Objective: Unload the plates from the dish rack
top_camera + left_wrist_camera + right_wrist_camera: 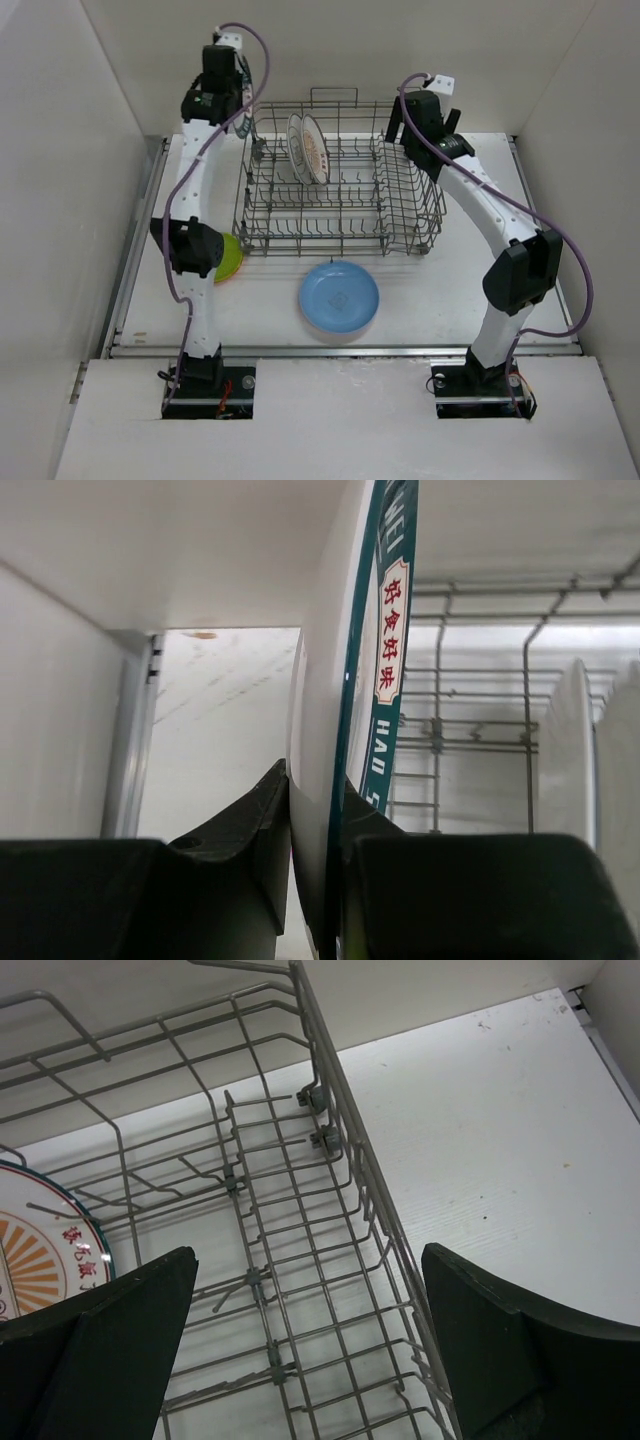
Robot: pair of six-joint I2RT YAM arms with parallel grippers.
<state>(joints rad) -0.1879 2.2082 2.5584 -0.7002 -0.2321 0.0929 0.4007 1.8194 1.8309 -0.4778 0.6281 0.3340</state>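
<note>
Teal-rimmed plate [325,680] stands upright, edge-on, pinched in the left gripper's [318,810] closed jaws at the dish rack's [262,215] far-left end, already lifted out of the rack, while the right gripper [305,1300] gapes empty.

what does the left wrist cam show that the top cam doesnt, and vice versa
Only left wrist: the left gripper clamped on the edge of an upright teal-rimmed plate, with red characters printed on its rim. Only top: the light blue plate and lime-green plate lying on the table by the front of the dish rack. Both: the rack's grey wires and white plates standing in it.
</note>
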